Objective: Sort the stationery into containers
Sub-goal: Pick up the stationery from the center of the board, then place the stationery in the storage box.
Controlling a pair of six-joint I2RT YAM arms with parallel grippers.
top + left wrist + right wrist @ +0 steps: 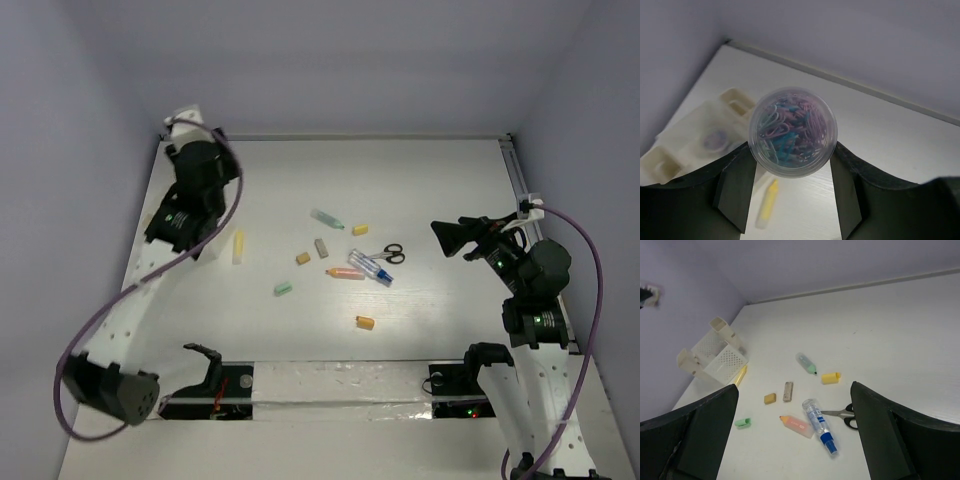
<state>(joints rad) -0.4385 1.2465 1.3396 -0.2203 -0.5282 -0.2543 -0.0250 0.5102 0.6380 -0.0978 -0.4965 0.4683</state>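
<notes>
The table (420, 180) carries everything. In the overhead view the left arm reaches toward 10 o'clock, and the right arm waits at 3 o'clock. The containers (715, 357) stand near the table's edge at about 9 o'clock, mostly hidden under the left arm from above.

The left gripper (791, 165) is pinching a round clear jar (792, 131) full of coloured paper clips, one finger on each side of its wall. In the wrist view the jar sits raised, beside the containers rather than over them, with the bins off at its 9 o'clock and a yellow marker (767, 202) on the table at its 6 o'clock.

The right gripper (442, 240) is spread wide and holds nothing.

The remaining stationery lies loose around the table's centre:
- a blue-capped bottle (820, 426)
- scissors (842, 415)
- an orange-pink marker (797, 423)
- a green marker (806, 363)
- erasers: yellow (830, 377), tan (788, 391), orange (770, 398) and green (743, 422)

The step in hand looks like delivering the jar. The next move probably calls for shifting it toward 9 o'clock until it is squarely above one compartment. It then needs lowering inside the walls before the fingers let go, so it neither tips nor catches the divider.
</notes>
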